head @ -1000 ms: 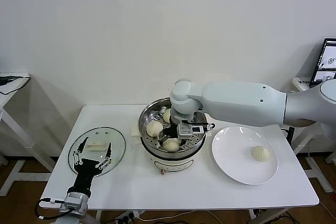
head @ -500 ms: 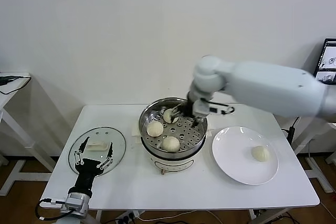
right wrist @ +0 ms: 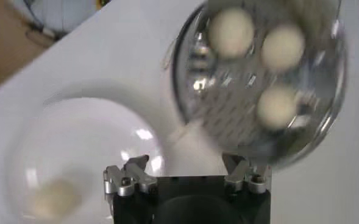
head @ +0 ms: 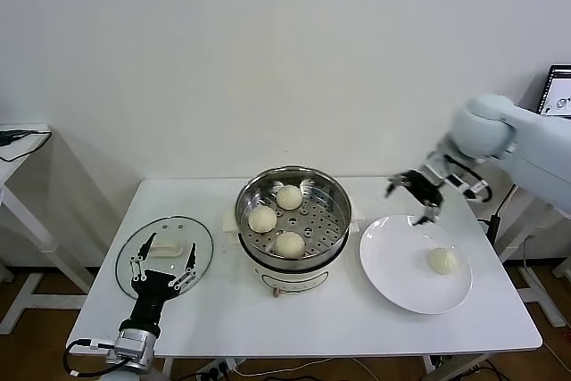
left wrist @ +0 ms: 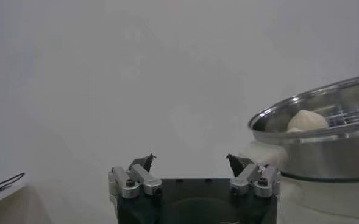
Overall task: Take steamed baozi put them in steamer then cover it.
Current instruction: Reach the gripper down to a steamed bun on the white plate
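Right tool [head: 416, 195] wide, empty, raised above plate [head: 393, 265] rim | left tool [head: 162, 267] wide, raised over glass lid [head: 202, 236] | three baozi [head: 289, 244] in steamer [head: 332, 195], one baozi [head: 442, 260] on plate

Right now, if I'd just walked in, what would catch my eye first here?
Probably the shiny steamer mid-table, with three baozi sitting on its holed tray. To its right, one last bun lies alone on a white plate, with the right gripper hanging open above the plate's far edge. The glass lid lies at the left, the open left gripper over its near edge.
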Available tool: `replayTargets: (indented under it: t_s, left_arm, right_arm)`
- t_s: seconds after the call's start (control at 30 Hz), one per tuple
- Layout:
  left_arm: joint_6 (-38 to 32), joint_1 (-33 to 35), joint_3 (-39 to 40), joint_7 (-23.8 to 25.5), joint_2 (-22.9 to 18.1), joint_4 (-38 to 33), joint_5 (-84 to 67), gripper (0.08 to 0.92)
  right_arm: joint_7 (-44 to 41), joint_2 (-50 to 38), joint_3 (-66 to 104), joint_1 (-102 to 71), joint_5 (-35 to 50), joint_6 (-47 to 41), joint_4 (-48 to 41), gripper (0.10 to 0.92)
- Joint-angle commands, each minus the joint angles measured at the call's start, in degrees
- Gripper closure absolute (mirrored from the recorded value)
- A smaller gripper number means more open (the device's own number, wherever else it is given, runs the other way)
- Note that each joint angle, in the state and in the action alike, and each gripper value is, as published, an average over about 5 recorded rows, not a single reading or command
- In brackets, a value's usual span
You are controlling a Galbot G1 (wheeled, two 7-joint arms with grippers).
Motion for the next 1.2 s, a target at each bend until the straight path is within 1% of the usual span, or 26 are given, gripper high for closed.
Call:
replayTargets:
  t_s: [0.03,0.2,0.47,1.2]
  left_arm:
    - [-0.03,-0.02,0.34,-0.07,-0.19,-0.09,0.20,0.177]
    - [0.02,-0.02,0.36,-0.14,-0.31,-0.01,0.36,0.177]
    - [0.13,-0.02,0.17,-0.25,-0.48,0.12,0.48,0.177]
    - [0.32,-0.52,0.80,-0.46,-0.66,1.27,1.10,0.177]
  right_arm:
    - [-3.13,-6.27,21.35,-24.66,-9.07,-8.58,-10.08,0.203]
    - [-2.31,-2.01,30.19,-32.59,-13.60,-8.89,-15.50,0.203]
    - [-0.43,2.48,35.69,-37.53,-17.77,-8.64,-19.75,0.203]
    - [2.17,5.48,38.49,-41.67,-22.33,-7.41,-22.25,0.203]
